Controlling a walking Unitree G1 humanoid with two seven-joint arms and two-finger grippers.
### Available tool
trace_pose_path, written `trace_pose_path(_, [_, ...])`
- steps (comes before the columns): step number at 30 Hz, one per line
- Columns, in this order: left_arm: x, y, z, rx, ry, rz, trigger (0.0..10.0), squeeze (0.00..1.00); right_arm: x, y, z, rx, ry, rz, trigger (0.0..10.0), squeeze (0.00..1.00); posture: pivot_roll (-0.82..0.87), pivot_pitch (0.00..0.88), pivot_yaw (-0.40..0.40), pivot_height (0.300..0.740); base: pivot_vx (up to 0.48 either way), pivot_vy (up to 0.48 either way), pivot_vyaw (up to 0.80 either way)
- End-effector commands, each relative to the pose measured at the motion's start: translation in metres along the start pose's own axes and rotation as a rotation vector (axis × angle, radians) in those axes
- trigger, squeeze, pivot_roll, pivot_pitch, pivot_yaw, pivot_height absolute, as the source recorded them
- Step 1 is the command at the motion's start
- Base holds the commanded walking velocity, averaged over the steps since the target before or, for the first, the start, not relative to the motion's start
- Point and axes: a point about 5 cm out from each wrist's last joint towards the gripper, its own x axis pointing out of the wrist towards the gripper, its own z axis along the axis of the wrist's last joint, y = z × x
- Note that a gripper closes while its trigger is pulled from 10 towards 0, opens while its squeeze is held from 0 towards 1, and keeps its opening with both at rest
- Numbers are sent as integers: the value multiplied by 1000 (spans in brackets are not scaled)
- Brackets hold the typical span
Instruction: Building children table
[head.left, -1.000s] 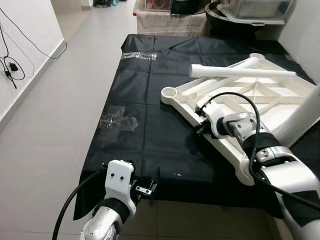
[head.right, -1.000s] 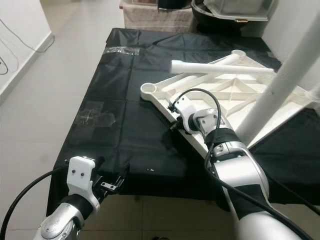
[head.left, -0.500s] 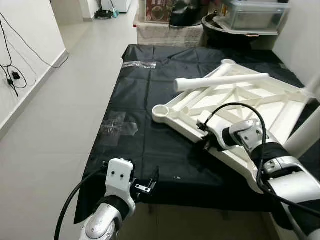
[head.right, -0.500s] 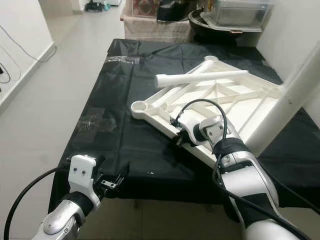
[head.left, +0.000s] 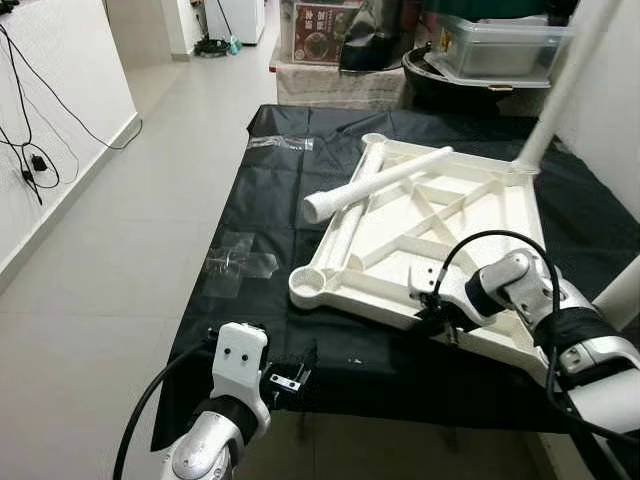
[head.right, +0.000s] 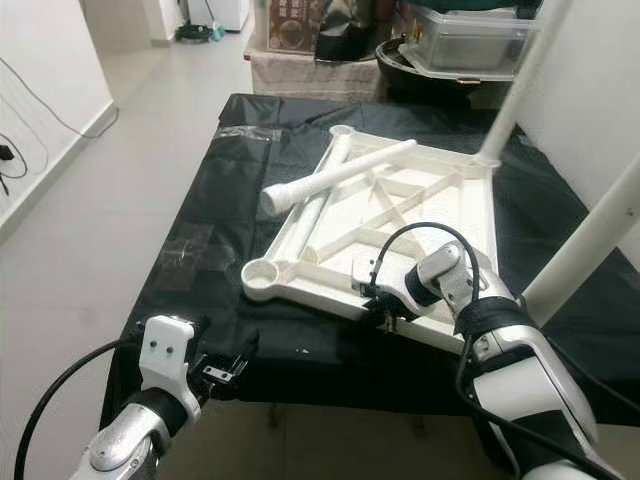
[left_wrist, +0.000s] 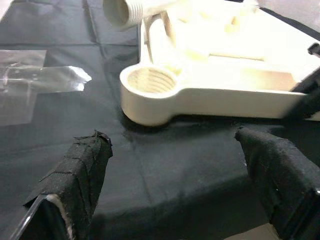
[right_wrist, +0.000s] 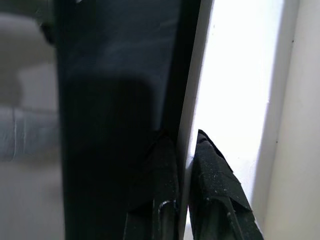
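Note:
The white plastic table top (head.left: 495, 220) lies upside down on the black cloth (head.left: 265, 215). A loose white leg (head.left: 375, 185) rests across its ribs. One leg (head.left: 560, 85) stands screwed in at the far right corner, and another (head.right: 590, 240) rises at the near right. My right gripper (head.left: 425, 315) is shut on the top's thin near rim, pinched between the fingers (right_wrist: 215, 190). My left gripper (left_wrist: 175, 165) is open and low over the cloth's front edge. It faces the empty threaded corner socket (left_wrist: 150, 82) a short way ahead.
Clear tape patches (head.left: 240, 262) stick to the cloth on the left. A clear bin (head.left: 490, 40) and a dark tub stand behind the table. Tiled floor runs along the left, with cables on the wall (head.left: 30, 160).
The table top has swung round with my right gripper holding its rim. Its socket corner came nearer the front left, and the loose leg rode along. The head camera also shifted.

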Motion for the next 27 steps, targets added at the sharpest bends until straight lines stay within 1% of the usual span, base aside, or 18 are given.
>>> trace_pose_path(1, [1, 1, -3, 9, 12, -4, 10000, 0, 10, 10, 0, -130, 75, 130, 0, 0, 153, 50, -62, 740, 0, 0, 0])
trace_pose_path(4, [2, 2, -4, 10, 8, -1, 10000, 0, 9, 13, -4, -167, 99, 145, 0, 0, 155, 52, -65, 740, 0, 0, 0])
trace_pose_path(17, [3, 3, -4, 12, 2, 2, 10000, 0, 9, 12, 0, -199, 68, 149, 0, 0, 153, 58, -62, 740, 0, 0, 0])
trace_pose_path(23, [4, 4, -4, 11, -1, 3, 10000, 0, 1, 9, -6, -206, 116, 122, 0, 0, 149, 57, -65, 740, 0, 0, 0])
trace_pose_path(24, [4, 4, -4, 12, -2, 3, 10000, 0, -1, 8, -10, -209, 147, 109, 0, 0, 149, 58, -66, 740, 0, 0, 0])
trace_pose_path(26, [4, 4, -4, 12, -2, 3, 10000, 0, -1, 8, -10, -209, 147, 109, 0, 0, 149, 58, -66, 740, 0, 0, 0])
trace_pose_path(27, [5, 4, -4, 12, -3, 3, 10000, 0, -3, 8, -16, -206, 194, 94, 0, 0, 149, 57, -64, 740, 0, 0, 0])
